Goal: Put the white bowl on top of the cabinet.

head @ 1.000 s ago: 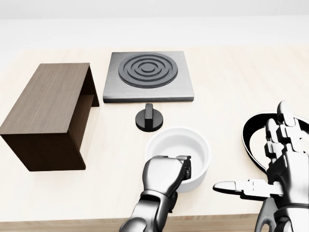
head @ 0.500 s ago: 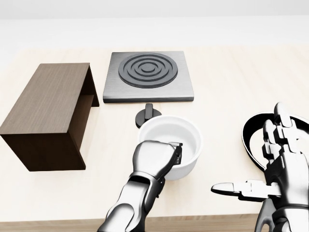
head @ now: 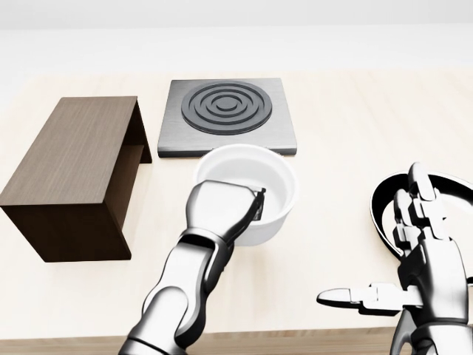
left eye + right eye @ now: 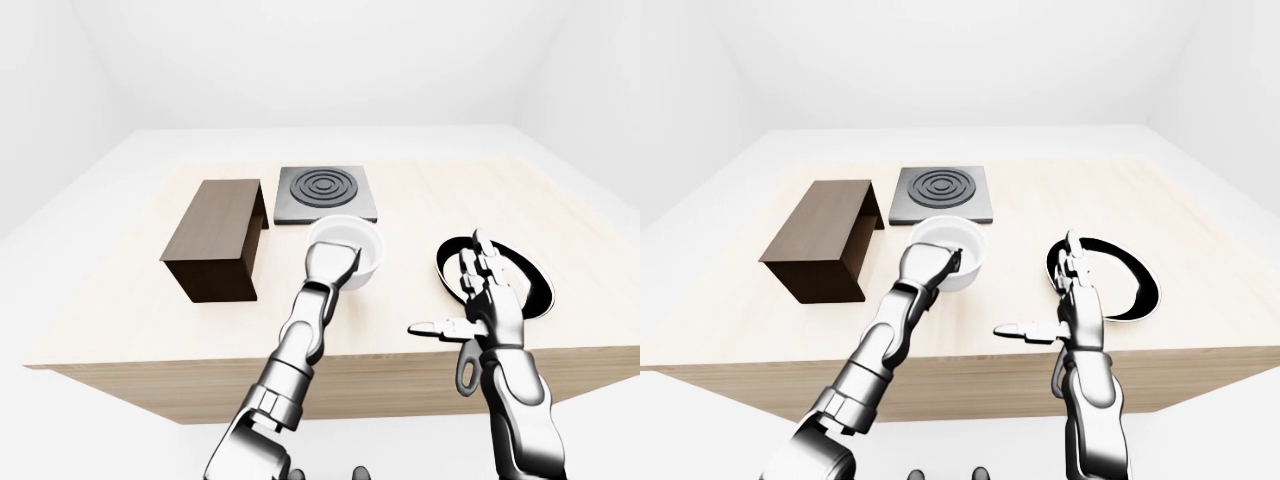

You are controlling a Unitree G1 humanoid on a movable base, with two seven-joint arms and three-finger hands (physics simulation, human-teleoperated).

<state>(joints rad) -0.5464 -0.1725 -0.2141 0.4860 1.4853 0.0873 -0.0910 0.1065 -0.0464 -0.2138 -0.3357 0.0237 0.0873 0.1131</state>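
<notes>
Bowl [image 3: 251, 185] in L fingers [image 3: 222, 207]

Both arms are glossy black shells with pale reflections, built from rounded segments. Left hand [image 3: 222, 207] has a broad, smooth black back plate with black parts at the fingers [image 3: 259, 205]; right hand [image 3: 425, 259] is the same black, its fingers made of short blocky links with dark gaps between them. No cables, screws or markings can be made out on either arm.
</notes>
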